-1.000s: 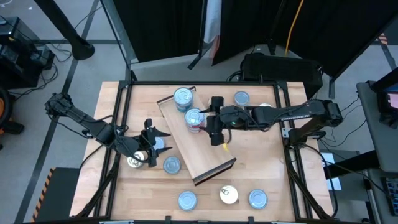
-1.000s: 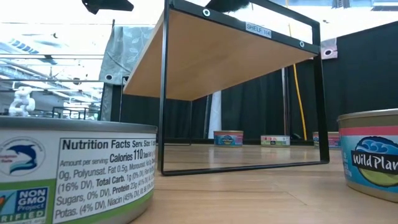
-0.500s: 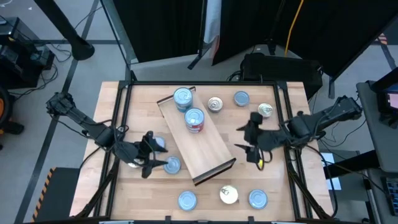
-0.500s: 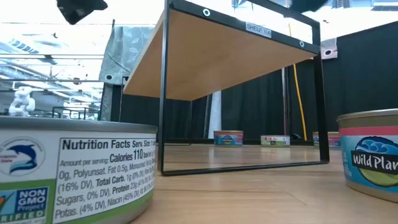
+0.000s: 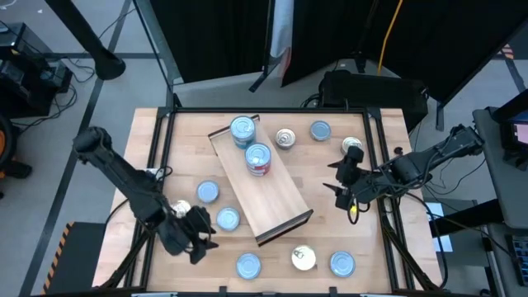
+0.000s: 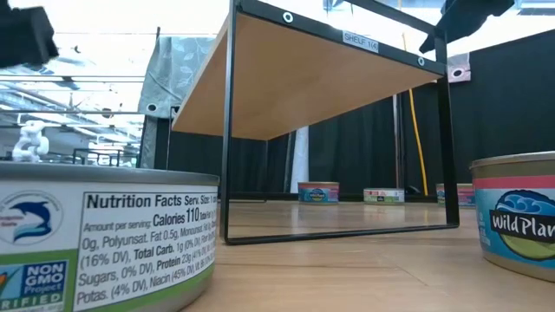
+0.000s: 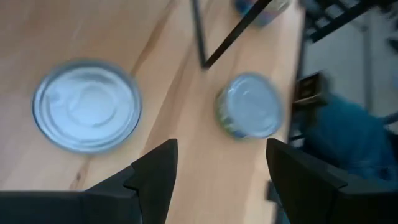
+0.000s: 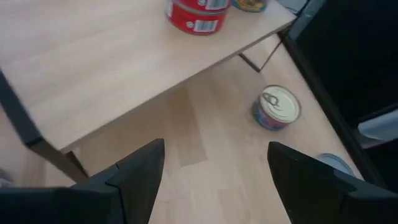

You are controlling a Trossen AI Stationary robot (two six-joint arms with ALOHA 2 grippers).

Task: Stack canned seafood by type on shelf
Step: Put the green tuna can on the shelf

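The left end effector hovers over the near-left part of the surface with its fingers spread apart and nothing between them. Just beside it, toward the shelf, sits a blue-topped tin; another blue-topped tin lies a little farther off on the far side of it, and a third lies near it toward the front edge. In the left wrist view two pale-blue tin tops show beyond the fingers, one left of the gap and one within it toward the right finger, both resting on the wood.

The right end effector hangs over the right part of the surface, its fingers also parted and empty. A gold-topped tin stands close to it on its far side, and the shelf lies beside it toward the middle, set at a slant. The right wrist view shows the shelf top ahead with a red-sided tin on it, and a gold pull-tab tin on the wood past the shelf's end.

On the shelf's far end two blue-topped tins stand: one at the corner, one with red sides next to it. Well away from both end effectors, a gold-topped tin and a blue-topped tin sit near the front edge, and a gold-topped tin and a blue-topped one sit beyond the shelf.
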